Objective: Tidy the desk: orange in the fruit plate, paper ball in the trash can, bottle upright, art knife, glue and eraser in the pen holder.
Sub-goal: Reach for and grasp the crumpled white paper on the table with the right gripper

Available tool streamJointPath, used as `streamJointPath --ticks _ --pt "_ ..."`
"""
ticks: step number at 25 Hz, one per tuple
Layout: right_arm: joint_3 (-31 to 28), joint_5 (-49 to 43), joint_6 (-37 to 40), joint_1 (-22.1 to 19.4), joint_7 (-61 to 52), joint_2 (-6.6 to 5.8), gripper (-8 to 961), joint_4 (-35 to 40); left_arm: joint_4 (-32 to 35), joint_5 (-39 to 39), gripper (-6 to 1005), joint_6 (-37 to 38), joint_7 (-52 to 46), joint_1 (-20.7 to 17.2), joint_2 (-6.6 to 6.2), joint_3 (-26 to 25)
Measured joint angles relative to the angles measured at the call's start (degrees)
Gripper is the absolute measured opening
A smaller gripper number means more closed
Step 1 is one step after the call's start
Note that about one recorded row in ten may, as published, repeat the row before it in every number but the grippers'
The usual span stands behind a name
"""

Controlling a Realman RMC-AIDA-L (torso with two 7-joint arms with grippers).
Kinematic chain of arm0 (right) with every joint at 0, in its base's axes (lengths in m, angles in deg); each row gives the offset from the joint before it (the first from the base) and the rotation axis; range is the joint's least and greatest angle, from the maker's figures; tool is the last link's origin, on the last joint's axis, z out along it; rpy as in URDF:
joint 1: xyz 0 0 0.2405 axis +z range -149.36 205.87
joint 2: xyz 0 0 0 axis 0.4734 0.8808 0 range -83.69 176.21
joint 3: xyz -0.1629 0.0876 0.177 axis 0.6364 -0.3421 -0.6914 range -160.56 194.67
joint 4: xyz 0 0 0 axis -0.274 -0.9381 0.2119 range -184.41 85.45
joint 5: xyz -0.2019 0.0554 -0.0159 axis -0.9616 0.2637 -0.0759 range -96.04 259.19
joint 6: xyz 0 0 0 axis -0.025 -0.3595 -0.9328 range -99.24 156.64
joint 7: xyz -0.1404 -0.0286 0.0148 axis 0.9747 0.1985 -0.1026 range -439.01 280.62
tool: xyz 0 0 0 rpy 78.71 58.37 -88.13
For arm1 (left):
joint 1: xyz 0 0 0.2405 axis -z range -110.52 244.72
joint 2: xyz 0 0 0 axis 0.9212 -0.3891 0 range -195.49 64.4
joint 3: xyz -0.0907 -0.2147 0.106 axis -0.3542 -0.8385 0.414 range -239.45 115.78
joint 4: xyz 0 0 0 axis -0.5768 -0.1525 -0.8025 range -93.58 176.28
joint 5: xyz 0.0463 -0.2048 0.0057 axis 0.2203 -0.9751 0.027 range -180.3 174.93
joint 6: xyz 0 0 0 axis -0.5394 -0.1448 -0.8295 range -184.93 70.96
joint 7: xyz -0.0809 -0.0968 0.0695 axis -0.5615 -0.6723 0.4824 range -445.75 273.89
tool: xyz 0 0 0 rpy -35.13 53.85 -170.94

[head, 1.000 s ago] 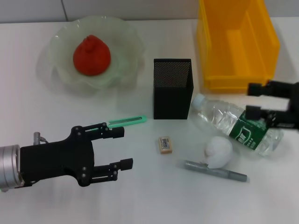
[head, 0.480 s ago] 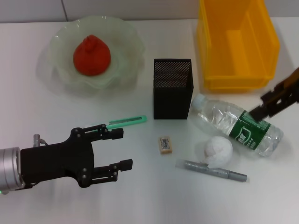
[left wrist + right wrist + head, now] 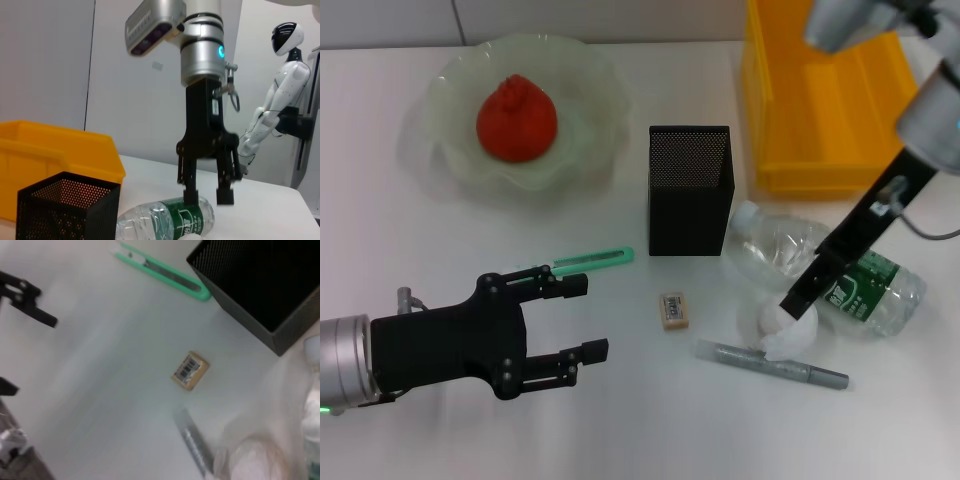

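Note:
The orange [image 3: 516,118] lies in the pale green fruit plate [image 3: 582,150]. The black mesh pen holder [image 3: 690,190] stands mid-table. The clear bottle [image 3: 840,270] with a green label lies on its side. The white paper ball [image 3: 790,330], the grey glue stick [image 3: 780,366], the eraser [image 3: 674,308] and the green art knife [image 3: 592,260] lie on the table. My right gripper [image 3: 796,300] hangs over the paper ball; the left wrist view shows it [image 3: 207,194] open beside the bottle [image 3: 170,220]. My left gripper [image 3: 575,318] is open and empty, near the art knife.
The yellow bin [image 3: 825,95] stands at the back right, behind the bottle. The right wrist view shows the eraser [image 3: 190,371], the art knife [image 3: 162,272], the glue stick [image 3: 195,445] and the pen holder [image 3: 260,280] on the white table.
My right arm has swung in from the right edge, over the bottle, and now hangs above the paper ball. My left gripper has stayed put.

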Motion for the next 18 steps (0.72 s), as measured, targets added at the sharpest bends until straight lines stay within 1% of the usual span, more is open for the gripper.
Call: streamJointPath --ticks 1,2,6,11,18 --pt "1.6 -0.1 -2.1 0.2 -0.3 0.55 751 -1.1 0.0 0.0 721 -0.2 0.1 0.1 0.1 0.0" --pt "1.6 -0.1 -2.1 0.2 -0.3 0.55 751 -1.1 0.0 0.0 721 -0.2 0.1 0.1 0.1 0.0" --pt "3.7 -1.6 -5.2 1.5 -0.8 1.61 751 -4.6 0.1 0.1 721 -0.3 0.4 0.3 0.23 0.0" --pt "5.0 -2.3 -7.8 2.0 -1.2 1.69 752 -7.2 0.4 0.1 721 -0.4 0.5 0.4 0.26 0.0" --pt "5.2 -2.3 -11.0 1.8 -0.9 1.85 746 -9.5 0.0 0.1 721 -1.7 0.8 0.6 0.49 0.1"
